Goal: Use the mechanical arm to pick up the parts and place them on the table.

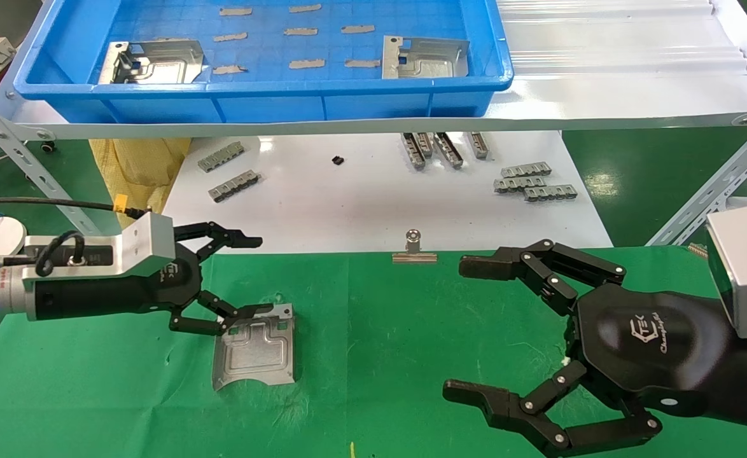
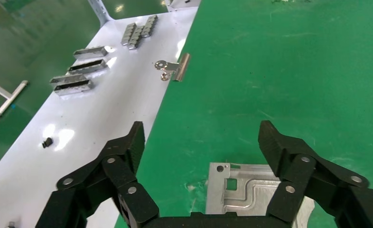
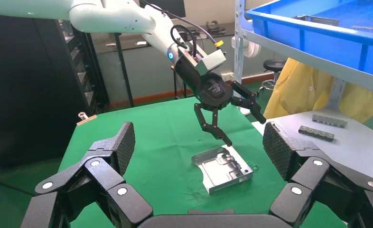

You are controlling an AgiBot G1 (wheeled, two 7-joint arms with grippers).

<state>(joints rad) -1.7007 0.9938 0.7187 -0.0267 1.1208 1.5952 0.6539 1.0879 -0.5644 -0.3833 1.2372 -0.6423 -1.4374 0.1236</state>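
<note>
I read the green table point(image 1: 411, 356) first. The blue tray point(image 1: 265, 102) on the shelf behind holds two more parts point(image 1: 151, 62) point(image 1: 423, 57), one at each end, with tape pieces point(image 1: 307, 63) between. One part point(image 1: 256, 346) lies flat on the cloth, curved corner toward me. My left gripper point(image 1: 246, 275) hovers over its far edge, jaws wide, empty. My right gripper point(image 1: 466, 327) is parked, spread open.
</note>
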